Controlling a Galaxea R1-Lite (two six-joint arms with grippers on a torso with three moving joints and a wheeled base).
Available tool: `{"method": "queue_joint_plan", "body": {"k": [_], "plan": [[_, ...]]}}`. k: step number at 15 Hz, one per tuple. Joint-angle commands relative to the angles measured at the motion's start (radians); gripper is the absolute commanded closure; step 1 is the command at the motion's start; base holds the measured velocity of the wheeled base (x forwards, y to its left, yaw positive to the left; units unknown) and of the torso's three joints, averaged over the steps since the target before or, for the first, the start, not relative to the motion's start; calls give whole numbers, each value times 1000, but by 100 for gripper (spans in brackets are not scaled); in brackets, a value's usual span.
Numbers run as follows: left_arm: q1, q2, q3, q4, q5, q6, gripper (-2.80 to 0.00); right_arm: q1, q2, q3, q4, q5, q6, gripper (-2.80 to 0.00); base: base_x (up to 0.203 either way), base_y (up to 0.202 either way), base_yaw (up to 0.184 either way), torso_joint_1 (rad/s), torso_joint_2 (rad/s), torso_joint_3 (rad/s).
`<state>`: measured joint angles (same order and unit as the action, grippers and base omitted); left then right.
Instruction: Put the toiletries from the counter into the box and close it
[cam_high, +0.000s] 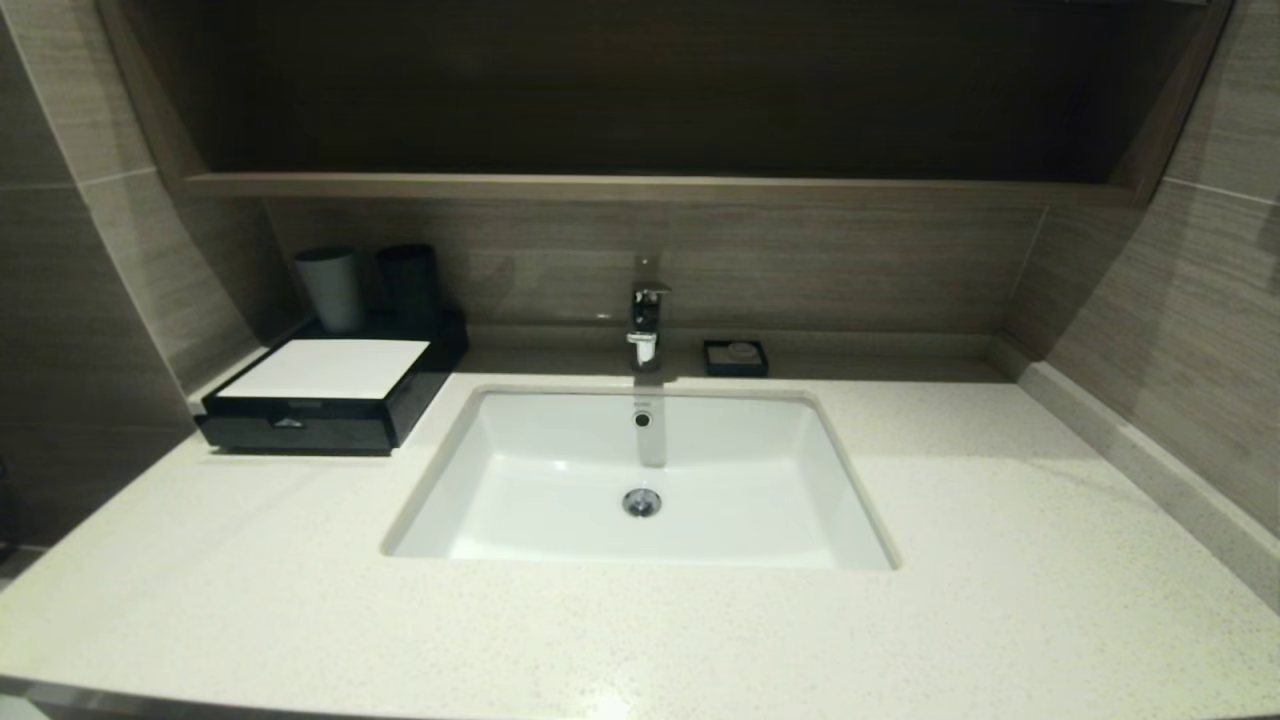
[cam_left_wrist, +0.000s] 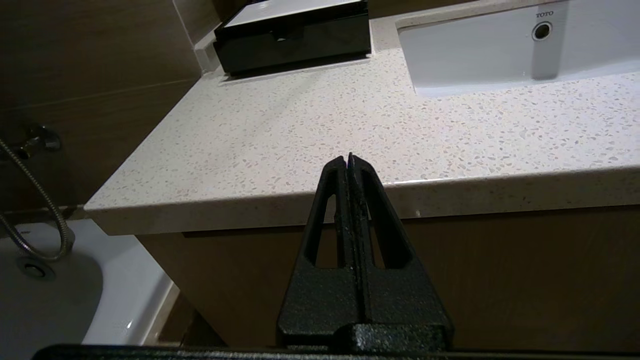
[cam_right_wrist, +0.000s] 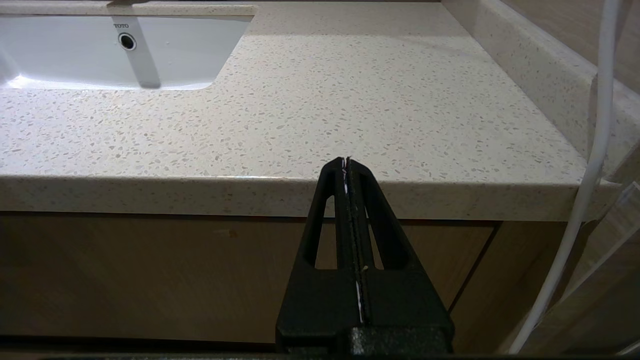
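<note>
The glossy black box (cam_high: 330, 395) with a white top panel stands at the counter's (cam_high: 1000, 560) back left, its front drawer pushed in; it also shows in the left wrist view (cam_left_wrist: 295, 35). No toiletry packets are in view. My left gripper (cam_left_wrist: 348, 159) is shut and empty, held in front of the counter's front edge, left of the sink (cam_left_wrist: 480, 55). My right gripper (cam_right_wrist: 346, 162) is shut and empty, in front of the counter's front edge (cam_right_wrist: 450, 197), right of the sink (cam_right_wrist: 100, 55). Neither gripper shows in the head view.
A white sink (cam_high: 640, 480) is set in the counter's middle, with a chrome tap (cam_high: 645, 315) behind it. A small black soap dish (cam_high: 735, 357) sits right of the tap. Two cups (cam_high: 330, 285) stand behind the box. A white cable (cam_right_wrist: 590, 165) hangs at the right.
</note>
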<state>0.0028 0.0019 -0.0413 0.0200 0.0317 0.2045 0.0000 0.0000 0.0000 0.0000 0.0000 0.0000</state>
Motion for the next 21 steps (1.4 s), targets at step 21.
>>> {"method": "queue_joint_plan", "body": {"k": [21], "plan": [[0,0,61,-56,-59,-129,0,0,0,0,0,0,0,0,0,0,0,0,0,0]]}}
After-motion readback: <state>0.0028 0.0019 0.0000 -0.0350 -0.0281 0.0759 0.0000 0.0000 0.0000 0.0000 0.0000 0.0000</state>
